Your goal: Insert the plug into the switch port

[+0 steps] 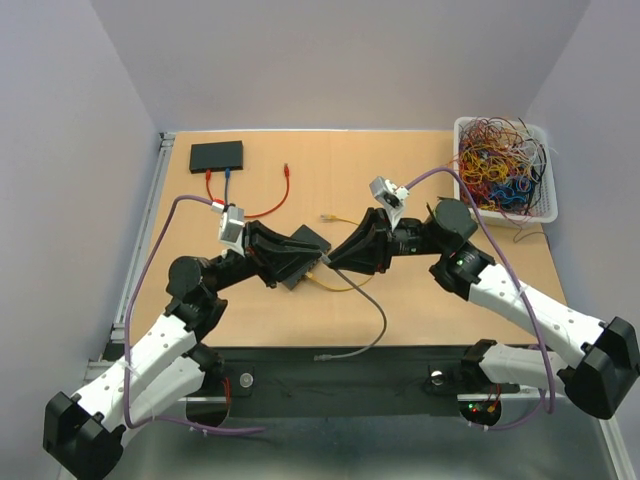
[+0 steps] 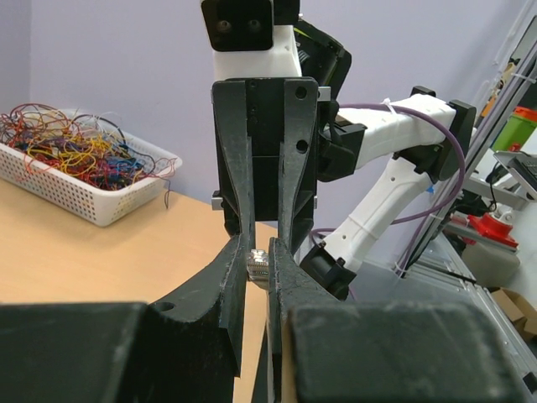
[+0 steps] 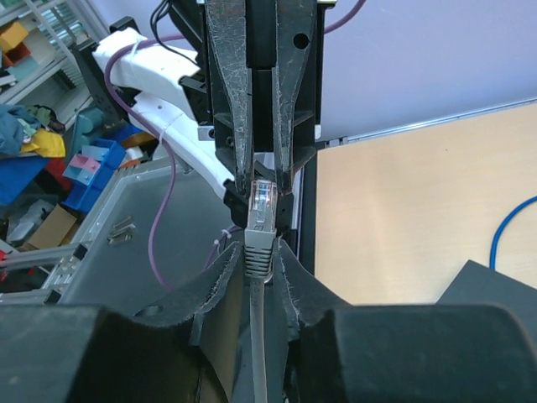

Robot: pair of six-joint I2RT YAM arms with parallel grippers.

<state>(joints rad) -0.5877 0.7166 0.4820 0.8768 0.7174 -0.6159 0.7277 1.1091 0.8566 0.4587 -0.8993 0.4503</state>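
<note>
A clear plug (image 3: pixel 263 206) with a grey boot is held in the air between the two arms. My right gripper (image 3: pixel 262 252) is partly open around the boot, and the grey cable (image 1: pixel 375 310) trails toward the table's near edge. From the other side my left gripper (image 2: pixel 258 252) is shut on the plug's tip (image 2: pixel 258 264). In the top view both grippers meet fingertip to fingertip, the left (image 1: pixel 316 262) and the right (image 1: pixel 329 262), over a black switch box (image 1: pixel 308 243) that they partly hide. Its ports show along its near right edge.
A second black switch (image 1: pixel 217 155) sits at the far left with red and blue cables plugged in. A yellow cable (image 1: pixel 338 217) plugged into the switch below the grippers has its free end behind them. A white basket (image 1: pixel 503 165) of tangled wires stands at the far right.
</note>
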